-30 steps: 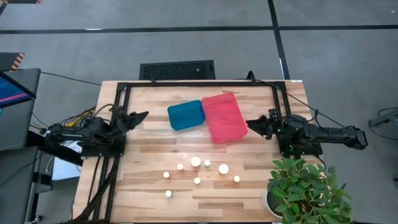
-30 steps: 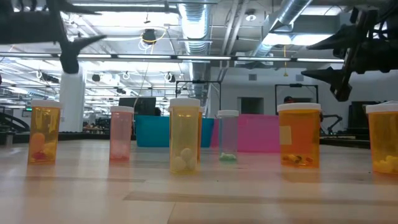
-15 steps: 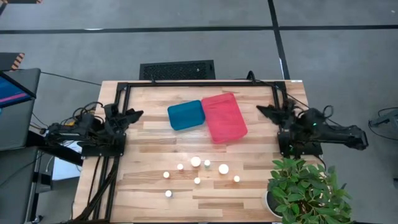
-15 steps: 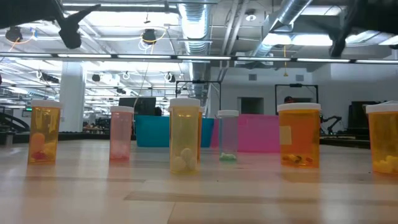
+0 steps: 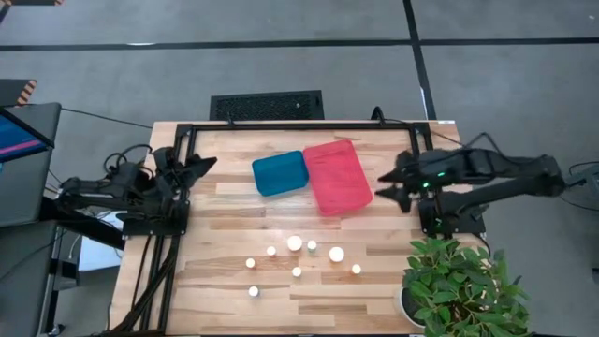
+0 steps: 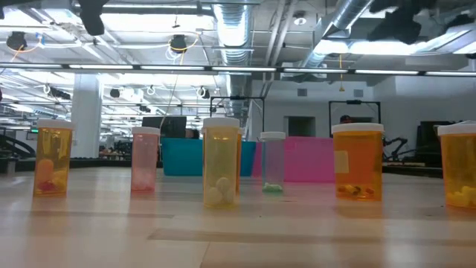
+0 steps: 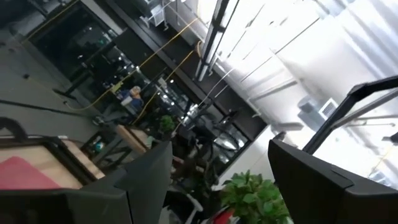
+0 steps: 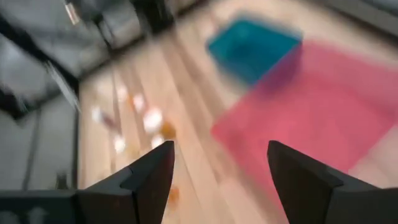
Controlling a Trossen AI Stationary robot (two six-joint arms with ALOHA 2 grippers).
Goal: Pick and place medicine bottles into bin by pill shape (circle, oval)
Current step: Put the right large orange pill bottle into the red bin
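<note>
Several medicine bottles [image 5: 295, 242] with white caps stand upright on their bases in a loose group on the near half of the wooden table [image 5: 225, 225]. In the low view they show as bottles of mixed colours in a row. A blue bin [image 5: 280, 173] and a pink bin [image 5: 337, 176] rest side by side at the table's middle. My left gripper [image 5: 208, 167] hovers open at the table's left edge. My right gripper [image 5: 386, 185] hangs open, tipped downward, just right of the pink bin [image 8: 298, 106]. Nothing is between either pair of fingers.
A potted plant [image 5: 459, 285] stands at the near right corner. A black frame rail [image 5: 299, 126] runs along the table's far edge and down both sides. Bare wood lies between the bins and the bottles.
Both grippers have gone up; in the low view they have climbed almost out of the picture's top. My right gripper has also tipped from level to slanting down toward the bins and rolled. Both stay open. The bottles and bins have not moved.
</note>
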